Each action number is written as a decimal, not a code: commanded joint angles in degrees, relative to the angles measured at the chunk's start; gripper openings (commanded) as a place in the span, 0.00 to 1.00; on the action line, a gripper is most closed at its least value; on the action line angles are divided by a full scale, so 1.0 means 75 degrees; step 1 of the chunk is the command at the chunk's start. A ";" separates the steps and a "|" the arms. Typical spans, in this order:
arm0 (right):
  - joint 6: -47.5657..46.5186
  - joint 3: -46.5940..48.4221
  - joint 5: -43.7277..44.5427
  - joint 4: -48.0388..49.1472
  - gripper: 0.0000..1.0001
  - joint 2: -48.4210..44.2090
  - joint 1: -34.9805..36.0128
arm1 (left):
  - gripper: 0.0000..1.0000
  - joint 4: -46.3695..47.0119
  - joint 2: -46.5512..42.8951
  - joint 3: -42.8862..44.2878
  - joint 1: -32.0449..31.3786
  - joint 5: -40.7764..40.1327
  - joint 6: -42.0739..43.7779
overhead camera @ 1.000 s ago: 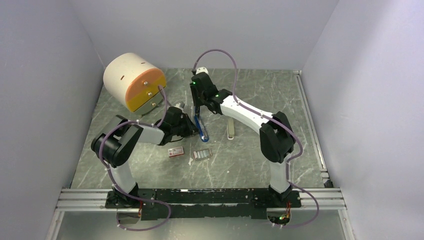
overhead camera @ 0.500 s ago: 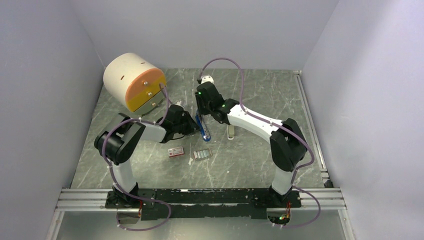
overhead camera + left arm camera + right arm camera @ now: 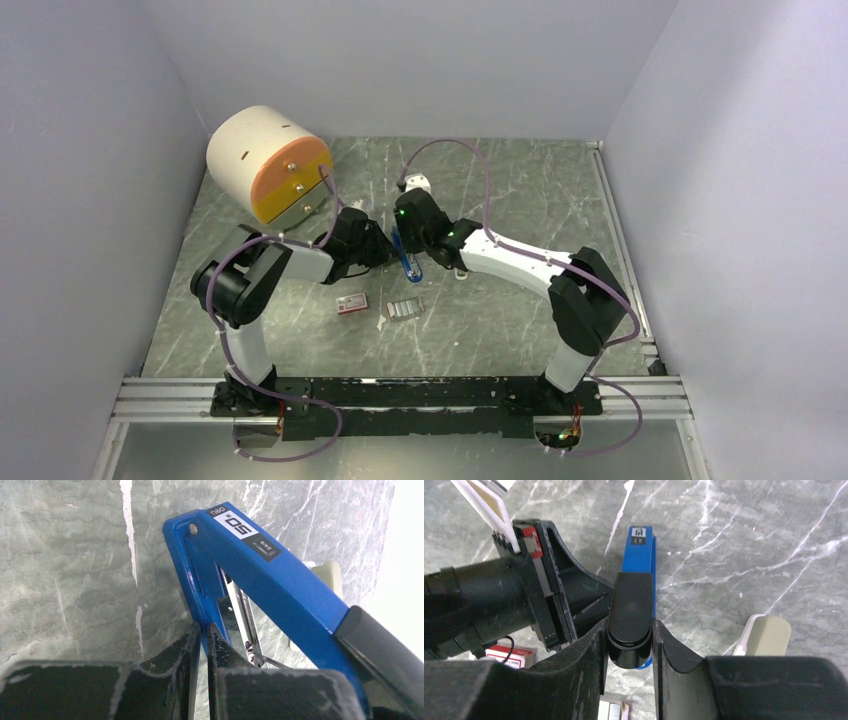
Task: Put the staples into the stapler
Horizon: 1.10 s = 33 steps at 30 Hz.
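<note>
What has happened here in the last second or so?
The right tool, gripping the stapler by its black-tipped upper arm, drew back toward the arms' bases, its elbow swinging outward. The left tool kept pinching its base; staples and red box lay unmoved.

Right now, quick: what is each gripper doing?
Left gripper: shut on the base of the blue stapler.
Right gripper: shut on that stapler's raised black-tipped top arm.

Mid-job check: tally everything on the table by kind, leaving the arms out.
Stapler: 1
Staple block: 1
Staple box: 1
Beige bar: 1
Cream-and-orange drum: 1
Total: 5
</note>
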 commanded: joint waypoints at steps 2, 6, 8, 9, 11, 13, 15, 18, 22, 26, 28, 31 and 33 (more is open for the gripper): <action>0.0550 -0.0415 -0.0206 0.0124 0.17 -0.0071 0.0119 | 0.15 -0.1560 0.0585 -0.0299 -0.0006 -0.0780 0.0418; 0.0635 -0.0711 -0.0264 0.0034 0.17 0.0029 0.0179 | 0.15 -0.1609 0.0524 -0.0284 -0.0006 -0.0789 0.0455; 0.0680 -0.0832 -0.0274 -0.0005 0.17 0.0118 0.0192 | 0.15 -0.1621 0.0477 -0.0299 0.0000 -0.0779 0.0471; 0.0699 -0.0899 -0.0280 -0.0029 0.17 0.0174 0.0190 | 0.15 -0.1619 0.0458 -0.0302 -0.0005 -0.0761 0.0472; 0.0769 -0.1008 -0.0276 -0.0068 0.17 0.0302 0.0193 | 0.15 -0.1632 0.0391 -0.0318 0.0000 -0.0734 0.0461; 0.0822 -0.1113 -0.0279 -0.0083 0.17 0.0447 0.0190 | 0.16 -0.1636 0.0289 -0.0353 -0.0005 -0.0730 0.0461; 0.0832 -0.1181 -0.0277 -0.0062 0.17 0.0600 0.0189 | 0.17 -0.1659 0.0178 -0.0393 0.0000 -0.0730 0.0460; 0.0844 -0.1205 -0.0277 -0.0038 0.17 0.0893 0.0193 | 0.18 -0.1733 -0.0032 -0.0441 -0.0006 -0.0695 0.0459; 0.0916 -0.1191 -0.0319 -0.0078 0.17 0.1345 0.0193 | 0.19 -0.1815 -0.0439 -0.0600 -0.0006 -0.0719 0.0485; 0.0977 -0.1113 -0.0328 -0.0241 0.17 0.1813 0.0189 | 0.19 -0.2018 -0.0895 -0.0732 -0.0003 -0.0845 0.0550; 0.0986 -0.1040 -0.0280 -0.0375 0.17 0.2042 0.0194 | 0.19 -0.2141 -0.1129 -0.0774 -0.0006 -0.0918 0.0587; 0.0979 -0.0888 -0.0260 -0.0607 0.17 0.2352 0.0190 | 0.20 -0.2338 -0.1462 -0.0799 -0.0006 -0.1055 0.0653; 0.0970 -0.0775 -0.0255 -0.0720 0.17 0.2431 0.0193 | 0.20 -0.2477 -0.1687 -0.0794 0.0000 -0.1130 0.0691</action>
